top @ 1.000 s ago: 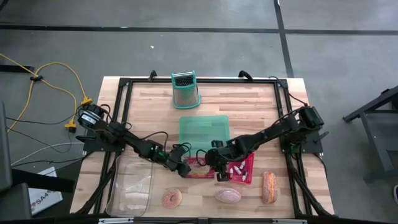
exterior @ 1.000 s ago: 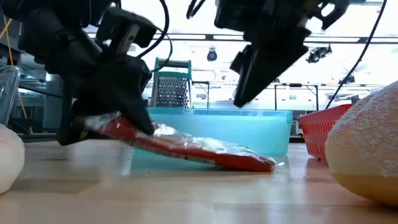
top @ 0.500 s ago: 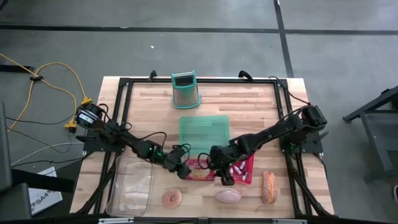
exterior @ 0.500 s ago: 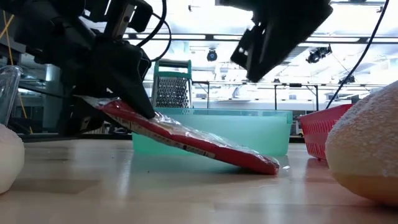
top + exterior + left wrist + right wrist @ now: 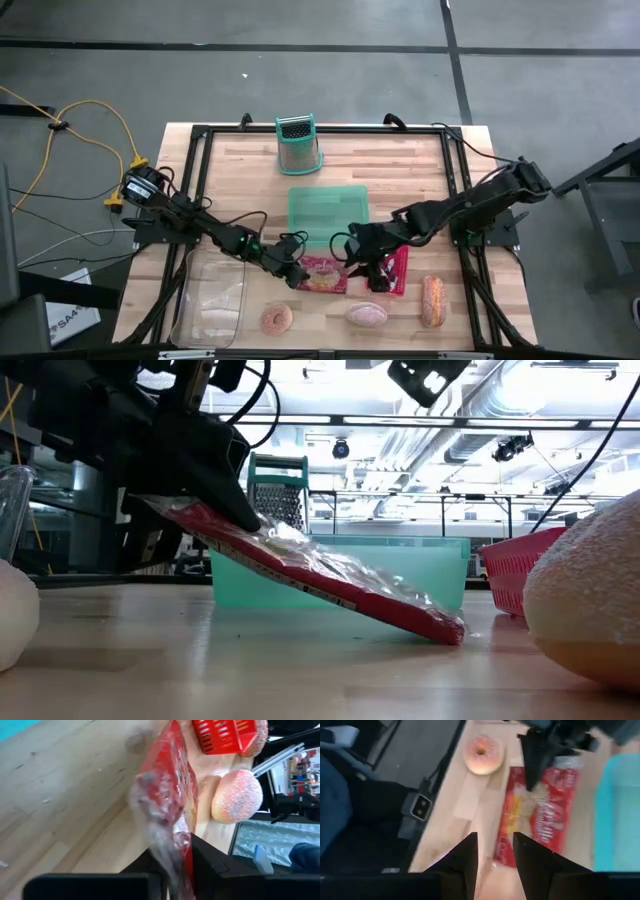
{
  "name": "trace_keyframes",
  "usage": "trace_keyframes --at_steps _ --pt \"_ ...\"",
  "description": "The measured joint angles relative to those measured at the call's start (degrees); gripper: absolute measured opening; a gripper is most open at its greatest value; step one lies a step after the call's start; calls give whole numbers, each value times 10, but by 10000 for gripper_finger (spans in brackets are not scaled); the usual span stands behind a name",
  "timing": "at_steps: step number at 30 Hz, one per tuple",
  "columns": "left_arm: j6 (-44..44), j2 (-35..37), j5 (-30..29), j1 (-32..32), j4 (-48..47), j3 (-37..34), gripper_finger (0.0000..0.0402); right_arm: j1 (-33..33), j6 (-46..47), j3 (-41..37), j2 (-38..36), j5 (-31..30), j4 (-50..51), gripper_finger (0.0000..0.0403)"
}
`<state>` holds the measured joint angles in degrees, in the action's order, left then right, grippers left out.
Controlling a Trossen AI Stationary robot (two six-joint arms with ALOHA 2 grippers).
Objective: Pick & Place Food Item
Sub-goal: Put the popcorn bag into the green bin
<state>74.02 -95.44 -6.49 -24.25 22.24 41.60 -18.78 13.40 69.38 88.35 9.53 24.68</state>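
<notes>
A red snack packet [image 5: 323, 273] in clear wrap lies on the table's near half, between my two grippers. My left gripper [image 5: 291, 270] is shut on its left end. In the low view the packet [image 5: 320, 575] slants, its left end raised and its right end [image 5: 447, 628] resting on the wood. My right gripper [image 5: 371, 278] hovers open above the packet's right end, touching nothing. Its wrist view shows the packet [image 5: 542, 815] below its spread fingers, with a gap around [image 5: 495, 842]. In the low view only the right gripper's underside [image 5: 430, 375] shows, at the top edge. My left gripper pinches the packet's left end [image 5: 172, 837] between its two fingers [image 5: 207, 862]. It comes slanting down from the table's left. That end is lifted off the table; the packet tilts down to its right end, which stays on the wood.
A red basket [image 5: 398, 266] stands just right of the packet, and a teal tray [image 5: 329, 210] lies behind it. A grater [image 5: 298, 146] stands at the far edge. A donut [image 5: 276, 320], a pink bun [image 5: 366, 315], a long bread [image 5: 432, 300] and a clear tub [image 5: 210, 300] line the near edge.
My left gripper has risen and tipped the packet's left end higher, while the right end has stayed on the table. My right gripper has moved up and toward the table's right, away from the packet, rising almost out of the low view.
</notes>
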Motion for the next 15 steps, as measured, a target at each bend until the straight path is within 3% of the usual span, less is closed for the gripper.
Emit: trace_keyframes --at_steps 5,15 --pt "-7 0 4 0 15 0 22 0 1 0 -30 -13 25 112" --pt "-34 0 6 0 43 0 17 0 5 0 -43 -21 45 112"
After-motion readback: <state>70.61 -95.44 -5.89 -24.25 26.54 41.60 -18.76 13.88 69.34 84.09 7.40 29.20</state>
